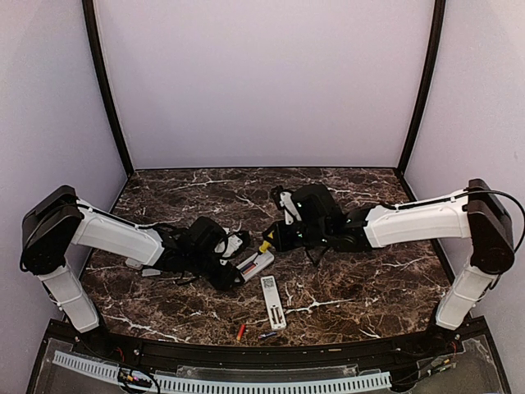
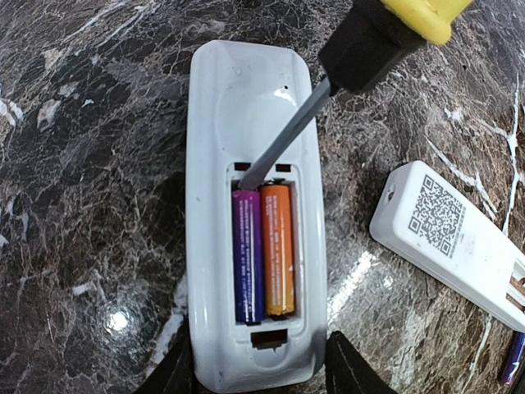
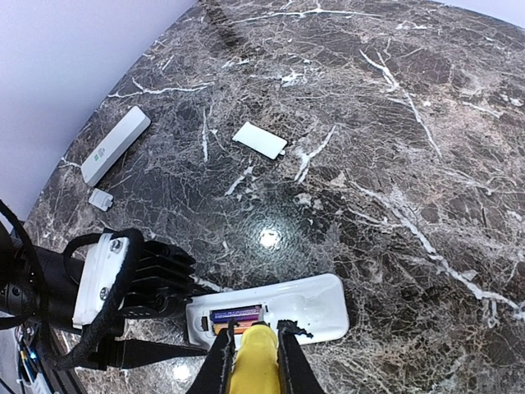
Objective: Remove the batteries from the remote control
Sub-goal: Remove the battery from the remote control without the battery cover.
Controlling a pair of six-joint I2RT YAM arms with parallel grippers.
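Top external: left gripper [image 1: 239, 254] and right gripper [image 1: 275, 238] meet at the remote [image 1: 258, 263] on the table [image 1: 369, 279]. Left wrist: left gripper clamps the remote, batteries [image 2: 262, 254] inside its open bay, screwdriver [image 2: 283, 135] tip at the purple one's end. Right wrist: right gripper clamps the screwdriver.

The top external camera looked down from above and behind both arm bases over the whole bench [image 1: 164, 197]. The left wrist camera hung close above the remote [image 2: 238, 107] gripped in the left end effector [image 2: 262, 373], facing down. The right wrist camera, farther off, looked past the right end effector [image 3: 253, 361] along its screwdriver [image 2: 365, 37]. All three views shared that remote.
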